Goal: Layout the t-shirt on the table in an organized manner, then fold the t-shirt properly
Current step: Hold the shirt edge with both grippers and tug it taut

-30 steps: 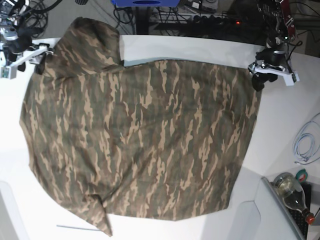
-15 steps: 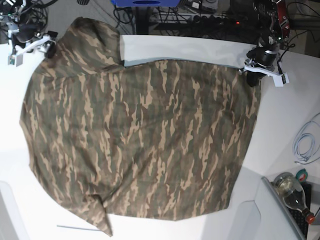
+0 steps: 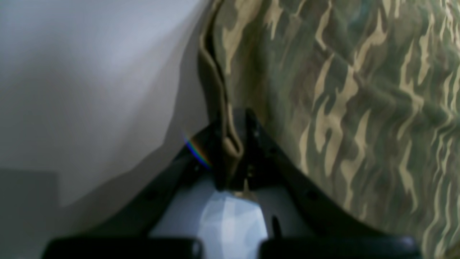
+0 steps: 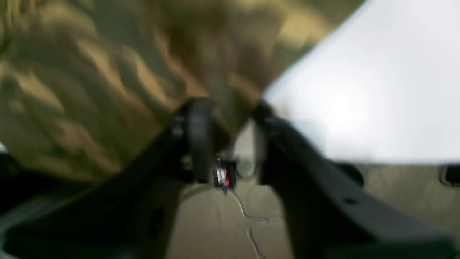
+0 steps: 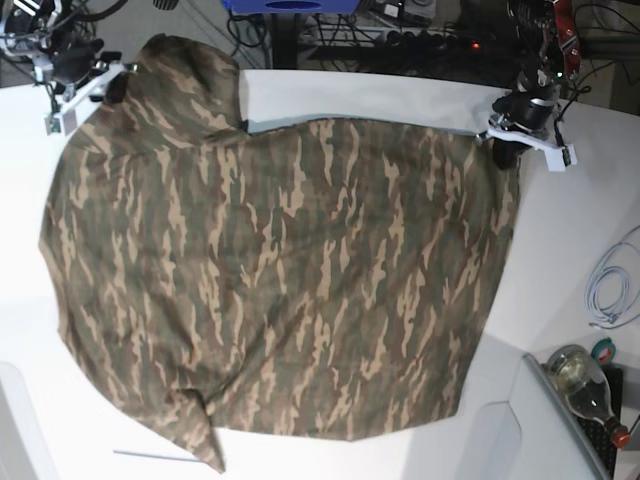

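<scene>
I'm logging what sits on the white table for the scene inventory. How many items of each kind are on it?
t-shirt: 1
white cable: 1
glass bottle: 1
tape roll: 1
Total: 4, on the table

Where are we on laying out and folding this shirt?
Layout looks done: the t-shirt lies spread on the table. In hand: the left pincer is shut on a hem corner; the right pincer sits at the sleeve edge, grip unclear. No fold made yet.
</scene>
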Robot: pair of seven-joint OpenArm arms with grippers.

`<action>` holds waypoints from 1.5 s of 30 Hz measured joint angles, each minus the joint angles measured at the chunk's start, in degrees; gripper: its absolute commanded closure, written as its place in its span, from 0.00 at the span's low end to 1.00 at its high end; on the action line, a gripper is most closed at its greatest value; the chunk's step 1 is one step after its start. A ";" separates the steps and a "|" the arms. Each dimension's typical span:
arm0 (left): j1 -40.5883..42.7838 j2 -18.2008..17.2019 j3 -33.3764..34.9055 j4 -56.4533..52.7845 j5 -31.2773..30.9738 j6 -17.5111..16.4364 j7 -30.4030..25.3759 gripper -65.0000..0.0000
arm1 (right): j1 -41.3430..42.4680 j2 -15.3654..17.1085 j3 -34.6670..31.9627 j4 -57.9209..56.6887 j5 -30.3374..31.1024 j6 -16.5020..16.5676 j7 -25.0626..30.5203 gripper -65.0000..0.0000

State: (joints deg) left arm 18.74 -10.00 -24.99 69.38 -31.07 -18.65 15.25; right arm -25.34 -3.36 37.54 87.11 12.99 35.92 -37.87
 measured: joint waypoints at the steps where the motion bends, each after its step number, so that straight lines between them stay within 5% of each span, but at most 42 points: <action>1: 0.85 0.00 0.07 1.20 0.17 0.37 0.31 1.00 | -0.35 -0.09 -0.07 0.50 -0.11 0.04 -0.48 0.94; 9: 2.08 0.17 -0.20 8.85 0.81 0.61 6.75 1.00 | -0.13 -0.13 -0.07 7.80 -0.46 0.07 -5.99 0.99; 20: 2.19 0.17 0.09 10.58 0.63 3.23 7.06 1.00 | 0.17 -0.13 0.09 12.66 -0.11 0.04 -10.38 0.98; 22: 2.19 0.17 0.09 10.43 0.66 3.23 7.04 1.00 | 0.81 -0.13 -0.04 9.81 -0.04 0.00 -10.27 0.91; 28: 2.19 0.17 0.07 10.36 0.76 3.23 7.06 1.00 | 2.43 -0.11 0.11 3.91 -0.48 0.04 -7.45 0.42; 34: 2.21 0.17 0.02 10.32 0.76 3.23 7.06 1.00 | 2.62 0.20 -0.15 0.72 -0.07 -0.02 -3.78 0.38; 38: 2.21 0.17 0.02 10.32 0.79 3.23 7.08 1.00 | 2.56 0.35 -0.15 -0.31 0.55 0.02 -2.71 0.40; 40: 2.21 0.20 0.07 10.32 0.76 3.23 7.08 1.00 | 2.32 0.35 -0.15 -0.28 0.57 0.09 -2.71 0.59; 43: 2.27 0.17 0.09 10.49 0.81 3.23 7.08 1.00 | 1.92 0.35 -0.15 -0.20 0.66 0.68 -5.84 1.00; 45: 2.40 0.15 0.09 10.71 0.76 3.23 7.08 1.00 | 1.97 0.37 -0.17 0.55 0.39 2.82 -8.33 0.96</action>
State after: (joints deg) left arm 21.15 -9.85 -24.91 80.09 -30.30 -15.42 22.33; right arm -23.38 -2.98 37.36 87.66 13.39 38.74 -46.19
